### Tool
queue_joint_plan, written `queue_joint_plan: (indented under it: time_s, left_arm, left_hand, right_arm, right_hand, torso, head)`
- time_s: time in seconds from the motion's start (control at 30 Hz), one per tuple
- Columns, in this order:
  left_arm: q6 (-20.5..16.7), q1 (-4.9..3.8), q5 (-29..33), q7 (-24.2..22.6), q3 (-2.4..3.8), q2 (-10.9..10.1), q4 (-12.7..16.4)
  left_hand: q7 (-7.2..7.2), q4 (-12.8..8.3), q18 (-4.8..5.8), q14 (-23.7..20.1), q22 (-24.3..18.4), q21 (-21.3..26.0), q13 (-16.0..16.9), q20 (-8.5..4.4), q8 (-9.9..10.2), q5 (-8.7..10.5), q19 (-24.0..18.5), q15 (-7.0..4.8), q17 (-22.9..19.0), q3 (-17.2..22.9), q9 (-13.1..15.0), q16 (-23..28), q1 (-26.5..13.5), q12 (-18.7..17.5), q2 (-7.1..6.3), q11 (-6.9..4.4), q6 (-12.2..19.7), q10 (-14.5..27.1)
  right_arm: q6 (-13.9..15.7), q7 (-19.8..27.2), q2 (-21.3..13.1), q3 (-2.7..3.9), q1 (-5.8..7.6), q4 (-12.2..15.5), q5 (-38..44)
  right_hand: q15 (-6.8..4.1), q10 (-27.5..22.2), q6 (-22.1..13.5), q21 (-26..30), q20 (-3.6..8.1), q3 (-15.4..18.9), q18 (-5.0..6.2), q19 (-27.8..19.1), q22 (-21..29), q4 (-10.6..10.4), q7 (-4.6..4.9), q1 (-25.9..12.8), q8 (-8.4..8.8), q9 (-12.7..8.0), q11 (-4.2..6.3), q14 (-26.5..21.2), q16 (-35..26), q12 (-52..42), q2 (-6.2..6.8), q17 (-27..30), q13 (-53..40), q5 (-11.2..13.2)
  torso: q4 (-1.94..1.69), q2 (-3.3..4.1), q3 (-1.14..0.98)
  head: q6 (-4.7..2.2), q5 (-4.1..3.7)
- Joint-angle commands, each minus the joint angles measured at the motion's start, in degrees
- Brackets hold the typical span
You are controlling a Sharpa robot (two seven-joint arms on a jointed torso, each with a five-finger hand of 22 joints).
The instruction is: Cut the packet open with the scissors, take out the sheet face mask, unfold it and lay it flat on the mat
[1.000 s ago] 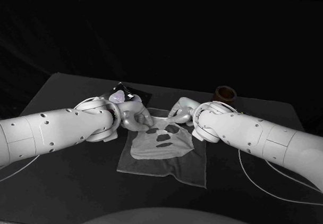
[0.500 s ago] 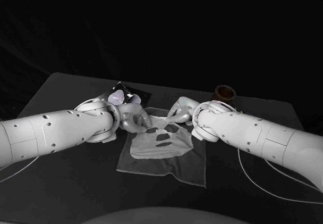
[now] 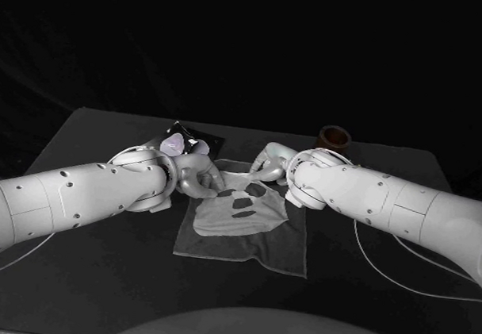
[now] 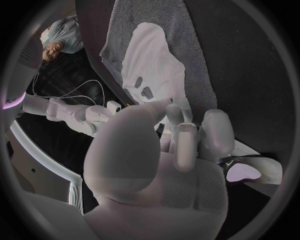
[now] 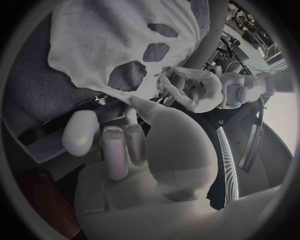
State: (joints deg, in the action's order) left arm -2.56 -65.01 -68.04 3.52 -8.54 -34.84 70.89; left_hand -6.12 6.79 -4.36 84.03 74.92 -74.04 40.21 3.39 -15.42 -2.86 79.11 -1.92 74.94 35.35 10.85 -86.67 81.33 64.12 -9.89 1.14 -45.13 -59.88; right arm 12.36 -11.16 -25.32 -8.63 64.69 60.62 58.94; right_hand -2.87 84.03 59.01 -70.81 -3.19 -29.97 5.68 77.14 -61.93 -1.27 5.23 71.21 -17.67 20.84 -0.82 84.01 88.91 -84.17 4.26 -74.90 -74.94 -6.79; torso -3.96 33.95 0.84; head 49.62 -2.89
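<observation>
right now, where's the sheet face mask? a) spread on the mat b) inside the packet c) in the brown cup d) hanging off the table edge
a: the sheet face mask lies unfolded on the mat, eye holes showing, with the packet apart behind it.

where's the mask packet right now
In the head view the packet lies on the table just beyond the left hand, off the far left corner of the mat.
</observation>
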Motion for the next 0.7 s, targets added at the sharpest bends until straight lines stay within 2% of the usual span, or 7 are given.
queue_joint_plan:
  time_s: [0.03,0.6,0.7]
  left_arm:
    - [3.66,0.28,-0.89,1.21,-0.27,-0.1,0.11]
    - [4.83,0.28,-0.9,2.05,-0.28,-0.2,0.08]
    - [4.88,0.28,-0.9,2.12,-0.28,-0.18,0.1]
  left_hand:
    - [-0.44,-0.01,-0.28,2.2,1.04,0.13,0.14,0.08,-0.19,0.09,-0.39,-0.35,6.85,0.28,0.16,0.09,-0.7,-0.04,0.01,-0.01,-0.27,-0.04]
    - [-0.52,-0.05,-0.27,2.19,1.06,0.1,0.28,0.08,-0.24,0.08,-0.38,-0.33,6.83,0.26,0.19,0.1,-0.77,0.05,-0.03,0.02,-0.45,-0.11]
    - [-0.56,-0.05,-0.26,2.18,1.09,0.07,0.28,0.08,-0.24,0.09,-0.36,-0.33,6.81,0.25,0.19,0.11,-0.79,0.05,-0.05,0.03,-0.47,-0.11]
  right_arm:
    - [1.51,0.41,-0.08,0.03,0.0,-0.2,0.0]
    - [1.28,1.16,-1.1,0.04,0.0,-0.11,-1.7]
    - [0.66,1.61,-1.24,0.05,0.01,-0.01,-2.13]
  right_hand:
    - [-0.17,3.17,-0.44,0.4,-0.02,-0.57,-0.01,-0.27,-0.02,-0.14,0.05,-0.38,-0.18,0.18,0.18,5.5,0.0,0.3,-0.56,-13.03,-8.73,-0.39]
    - [0.16,2.6,-1.92,1.7,-0.25,-0.46,0.28,-1.18,1.46,-1.19,0.61,-2.06,0.39,0.46,-0.27,5.26,-0.54,1.56,0.13,-12.06,-7.57,-0.53]
    - [0.39,2.24,-2.77,2.54,-0.41,-0.19,0.47,-1.75,2.43,-1.68,0.97,-2.82,0.89,0.41,-0.57,5.1,-0.91,2.32,0.66,-11.41,-6.88,-0.65]
  torso:
    - [-0.02,0.04,0.02]
    - [0.02,0.02,0.01]
    - [0.01,0.02,0.02]
  head:
    - [0.1,-0.02]
    - [0.23,-0.18]
    - [0.29,-0.23]
